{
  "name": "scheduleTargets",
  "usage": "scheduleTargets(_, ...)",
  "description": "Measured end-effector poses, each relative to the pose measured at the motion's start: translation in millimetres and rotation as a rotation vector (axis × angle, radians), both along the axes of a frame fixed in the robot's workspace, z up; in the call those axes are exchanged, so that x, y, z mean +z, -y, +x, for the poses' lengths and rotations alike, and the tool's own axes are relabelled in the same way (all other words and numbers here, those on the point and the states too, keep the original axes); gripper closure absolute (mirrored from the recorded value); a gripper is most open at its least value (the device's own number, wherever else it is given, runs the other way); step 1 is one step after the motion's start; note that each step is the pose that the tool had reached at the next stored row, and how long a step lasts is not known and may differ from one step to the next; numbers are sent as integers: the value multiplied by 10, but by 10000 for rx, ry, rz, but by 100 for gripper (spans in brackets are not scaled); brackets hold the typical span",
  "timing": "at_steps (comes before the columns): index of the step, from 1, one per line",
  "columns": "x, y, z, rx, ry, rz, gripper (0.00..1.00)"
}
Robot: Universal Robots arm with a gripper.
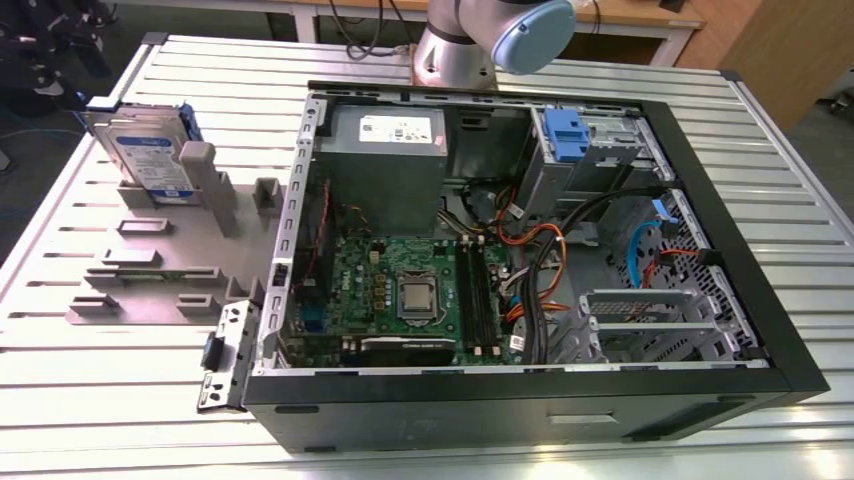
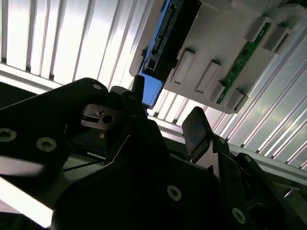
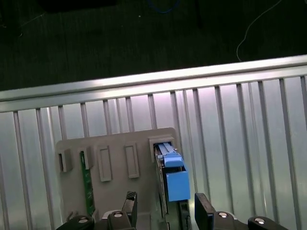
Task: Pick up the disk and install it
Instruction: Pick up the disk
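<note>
Clear above the upright disk (image 1: 144,150). Flanked by a grey holder post (image 1: 200,170), with the computer case wall (image 1: 304,185) beyond.

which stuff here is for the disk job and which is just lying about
For the job: silver rectangular hard drive in blue plastic carrier; black hand, open; silver metal drive cage with blue latch.
Just lying about: grey metal box with white sticker; green circuit stick; grey slotted holder plate.

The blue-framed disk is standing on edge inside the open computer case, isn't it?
Not quite. The disk does stand on edge, but outside the open computer case: it sits in the grey holder on the slatted table, to the exterior view's left of the case. The exterior view shows this.
</note>
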State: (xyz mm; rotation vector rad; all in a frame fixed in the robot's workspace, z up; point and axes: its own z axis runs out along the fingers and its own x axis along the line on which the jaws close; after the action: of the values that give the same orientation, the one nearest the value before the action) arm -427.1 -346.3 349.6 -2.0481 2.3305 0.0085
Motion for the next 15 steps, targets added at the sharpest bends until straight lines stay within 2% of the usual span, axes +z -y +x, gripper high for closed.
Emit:
scheduleTargets(7,-45,-12,3,45,-37,-15,41)
scheduleTargets(15,-48,-18,3,64,-44,-14,41)
